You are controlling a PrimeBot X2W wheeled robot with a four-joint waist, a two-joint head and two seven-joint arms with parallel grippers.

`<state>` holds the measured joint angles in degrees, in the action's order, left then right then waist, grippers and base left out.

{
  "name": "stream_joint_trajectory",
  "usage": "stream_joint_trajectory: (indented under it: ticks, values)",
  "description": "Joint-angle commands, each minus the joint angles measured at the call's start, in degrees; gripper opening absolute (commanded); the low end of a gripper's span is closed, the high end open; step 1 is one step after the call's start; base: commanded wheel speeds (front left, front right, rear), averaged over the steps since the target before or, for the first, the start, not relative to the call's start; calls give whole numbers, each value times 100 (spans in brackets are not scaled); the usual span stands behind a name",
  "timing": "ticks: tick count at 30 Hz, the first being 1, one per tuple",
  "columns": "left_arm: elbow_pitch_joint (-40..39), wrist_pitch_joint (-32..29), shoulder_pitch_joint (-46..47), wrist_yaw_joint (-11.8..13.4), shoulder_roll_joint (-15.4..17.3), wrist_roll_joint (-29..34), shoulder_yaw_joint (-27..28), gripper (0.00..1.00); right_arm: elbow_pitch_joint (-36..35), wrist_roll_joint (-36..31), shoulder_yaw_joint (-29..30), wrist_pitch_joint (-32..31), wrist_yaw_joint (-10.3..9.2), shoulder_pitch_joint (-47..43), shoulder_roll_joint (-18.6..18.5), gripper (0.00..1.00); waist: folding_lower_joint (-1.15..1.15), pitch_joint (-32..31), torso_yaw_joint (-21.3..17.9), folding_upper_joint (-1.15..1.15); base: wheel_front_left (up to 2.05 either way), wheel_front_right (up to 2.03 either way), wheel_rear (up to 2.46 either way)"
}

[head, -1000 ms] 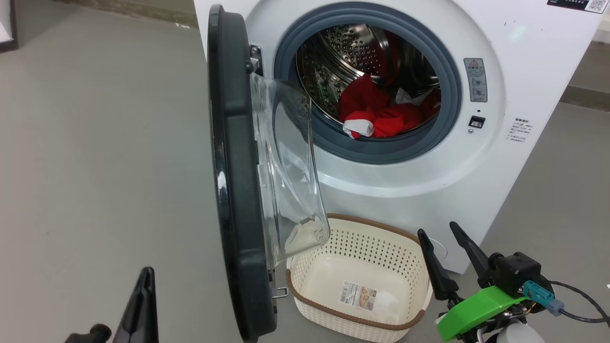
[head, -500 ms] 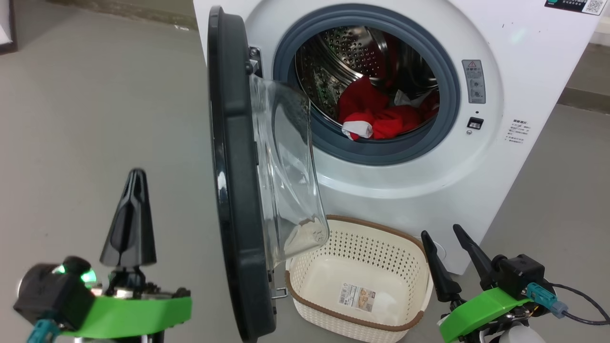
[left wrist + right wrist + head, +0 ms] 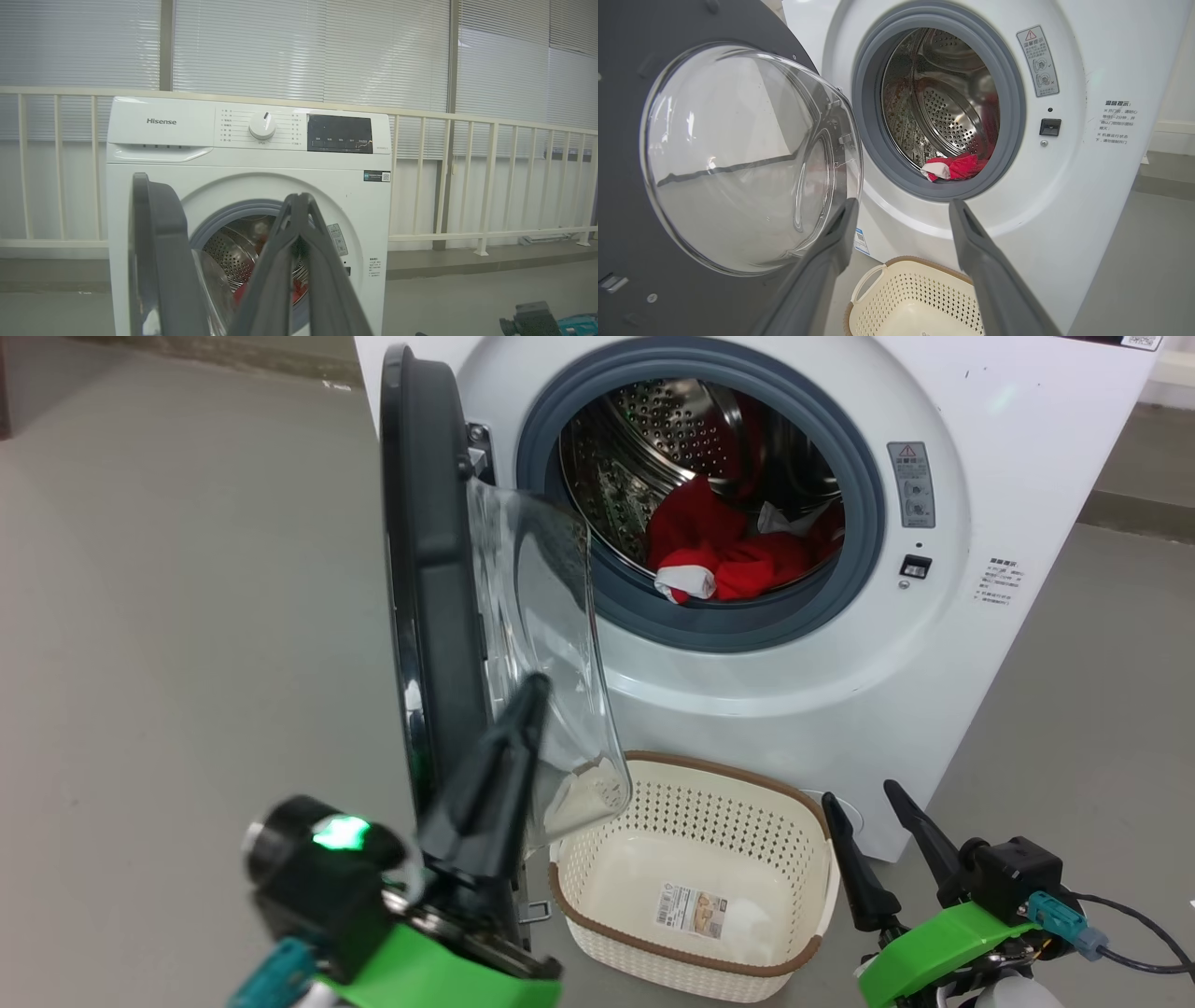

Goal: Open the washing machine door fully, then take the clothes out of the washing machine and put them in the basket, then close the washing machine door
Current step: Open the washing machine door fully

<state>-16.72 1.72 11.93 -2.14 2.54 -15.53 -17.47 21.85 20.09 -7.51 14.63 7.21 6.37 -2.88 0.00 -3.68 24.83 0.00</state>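
Left of the right gripper (image 3: 857,791) sits the basket (image 3: 721,768).

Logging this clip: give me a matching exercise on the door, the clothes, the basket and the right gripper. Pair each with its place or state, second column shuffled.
Column 1
1. the washing machine door
2. the clothes
3. the basket
4. the right gripper

Column 2
A. lying in the drum
B. fingers apart, nothing between them
C. swung open on its hinge
D. on the floor in front of the washing machine, no garment in it

Pairs: 1-C, 2-A, 3-D, 4-B
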Motion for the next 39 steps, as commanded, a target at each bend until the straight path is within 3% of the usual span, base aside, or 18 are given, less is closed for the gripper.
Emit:
stream_joint_trajectory:
  ticks: [1, 7, 12, 17, 24, 39]
  values:
    - [-40, -73, 101, -50, 41, -75, 40, 0, -118, -7, -93, 37, 28, 188, 1, 100, 0, 8, -7, 0, 0, 0, 0]
    - [425, -317, -204, -22, 37, -321, -570, 0, -90, -43, -86, 37, 28, 209, 1, 100, 0, 31, -62, 0, 0, 0, 0]
    - [897, -568, -435, 159, 39, -404, -686, 0, -83, -24, -82, 37, 28, 180, 1, 100, 0, 38, -76, 0, 0, 0, 0]
    - [1130, -628, -516, 433, 98, -373, -481, 0, -69, -15, -29, 37, 28, 188, 1, 100, 0, 53, -71, 0, 0, 0, 0]
    - [1353, -626, -577, 558, 291, -533, -116, 0, -61, -27, -1, 37, 28, 133, 1, 100, 0, 43, -26, 0, 0, 0, 0]
    - [1364, -523, -719, 1073, 577, -675, 645, 0, -20, -107, 24, 37, 28, 144, 1, 100, 0, 148, 142, 0, 0, 0, 0]
